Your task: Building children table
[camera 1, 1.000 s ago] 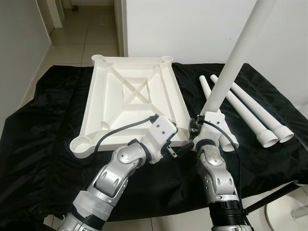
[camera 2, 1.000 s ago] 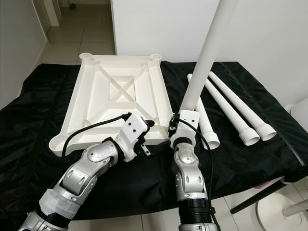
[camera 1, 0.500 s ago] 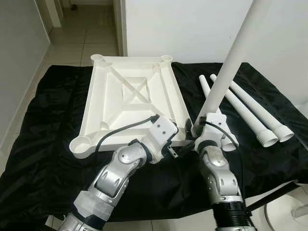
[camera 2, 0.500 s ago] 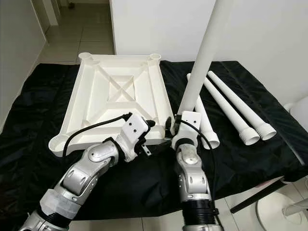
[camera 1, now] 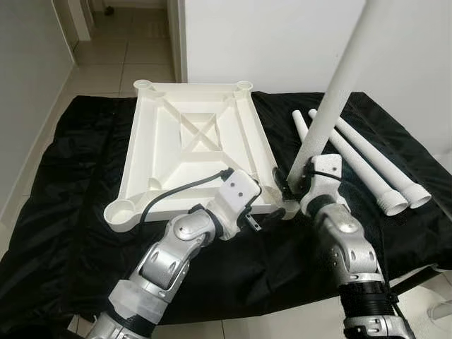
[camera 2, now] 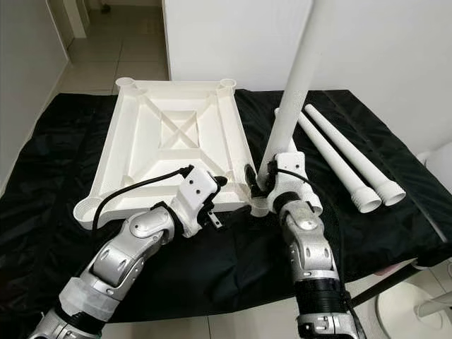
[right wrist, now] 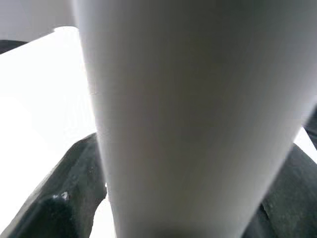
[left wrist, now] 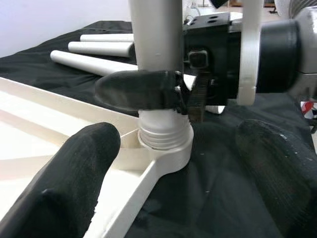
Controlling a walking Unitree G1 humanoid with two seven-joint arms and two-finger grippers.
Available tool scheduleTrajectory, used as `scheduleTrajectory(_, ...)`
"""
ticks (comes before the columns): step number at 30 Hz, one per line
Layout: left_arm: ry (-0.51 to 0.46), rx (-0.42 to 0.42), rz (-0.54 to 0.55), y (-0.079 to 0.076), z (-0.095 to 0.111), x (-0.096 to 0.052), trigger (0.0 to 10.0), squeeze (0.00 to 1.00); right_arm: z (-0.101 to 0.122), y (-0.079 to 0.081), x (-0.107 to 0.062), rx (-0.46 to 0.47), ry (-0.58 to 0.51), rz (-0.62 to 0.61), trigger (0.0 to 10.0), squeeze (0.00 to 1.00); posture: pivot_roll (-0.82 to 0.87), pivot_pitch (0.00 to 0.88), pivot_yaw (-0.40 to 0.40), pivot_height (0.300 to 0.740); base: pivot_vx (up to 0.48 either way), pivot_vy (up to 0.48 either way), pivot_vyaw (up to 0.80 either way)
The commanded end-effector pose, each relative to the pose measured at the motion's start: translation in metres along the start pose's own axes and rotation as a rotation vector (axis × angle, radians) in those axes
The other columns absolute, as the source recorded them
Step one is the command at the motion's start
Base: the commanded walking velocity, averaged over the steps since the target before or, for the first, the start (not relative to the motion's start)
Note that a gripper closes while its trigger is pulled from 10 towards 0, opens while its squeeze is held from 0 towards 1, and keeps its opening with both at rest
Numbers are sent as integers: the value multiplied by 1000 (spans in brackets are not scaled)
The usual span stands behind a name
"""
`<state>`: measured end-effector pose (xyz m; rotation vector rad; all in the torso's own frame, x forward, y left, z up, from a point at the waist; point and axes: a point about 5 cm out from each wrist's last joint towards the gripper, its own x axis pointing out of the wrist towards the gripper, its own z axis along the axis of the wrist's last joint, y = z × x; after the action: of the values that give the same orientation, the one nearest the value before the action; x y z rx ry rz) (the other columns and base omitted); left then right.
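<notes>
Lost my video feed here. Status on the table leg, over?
Right gripper open around upright table leg, threaded end seated in tabletop corner socket. Left gripper open beside socket. Three spare legs lie clear.

— Is it bright?
— Yes. Even light from above, and the head views look sharp. The black cloth (camera 1: 70, 176) has little shiny spots, and the white tabletop (camera 1: 191, 152) is nearly glaring.
— Any blur?
— Up close. In the left wrist view the near black fingers (left wrist: 74, 183) are soft. In the right wrist view the white leg (right wrist: 188, 119) is a fuzzy, shaded blur.
</notes>
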<state>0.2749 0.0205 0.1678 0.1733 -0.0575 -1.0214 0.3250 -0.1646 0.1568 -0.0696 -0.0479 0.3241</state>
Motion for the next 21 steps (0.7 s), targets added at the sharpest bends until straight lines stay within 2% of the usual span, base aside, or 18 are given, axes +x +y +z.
scheduleTrajectory(1, 18, 9, -5, 1, -3, 0, 10000, 0, -4, -1, 1, -16, 9, 106, 10000, 0, -58, 0, -27, 740, 0, 0, 0)
scheduleTrajectory(4, 24, 12, -18, 0, -4, -1, 10000, 0, -6, -3, 3, -20, 18, 141, 10000, 0, -54, 0, -26, 740, 0, 0, 0)
scheduleTrajectory(6, 33, 18, -39, -1, -5, -2, 10000, 0, -9, -5, 6, -26, 34, 214, 10000, 0, -51, 0, -23, 740, 0, 0, 0)
scheduleTrajectory(15, 44, 17, -49, 0, -7, -5, 10000, 0, -11, -10, 11, -41, 47, 317, 10000, 0, -44, 0, -24, 740, 0, 0, 0)
scheduleTrajectory(16, 48, 16, -52, 0, -7, -6, 10000, 0, -11, -12, 12, -40, 51, 331, 9529, 0, -44, 0, -24, 740, 0, 0, 0)
scheduleTrajectory(17, 51, 17, -53, 1, -8, -7, 10000, 0, -12, -14, 13, -52, 54, 349, 3137, 0, -41, 0, -24, 740, 0, 0, 0)
scheduleTrajectory(18, 51, 17, -53, 1, -8, -7, 10000, 0, -12, -14, 13, -52, 54, 349, 3137, 0, -41, 0, -24, 740, 0, 0, 0)
scheduleTrajectory(19, 53, 19, -53, 1, -8, -7, 10000, 0, -14, -17, 14, -52, 64, 355, 0, 0, -39, 0, -24, 740, 0, 0, 0)
scheduleTrajectory(21, 55, 22, -51, 1, -9, -8, 10000, 0, -16, -19, 14, -47, 80, 353, 0, 0, -38, 0, -26, 740, 0, 0, 0)
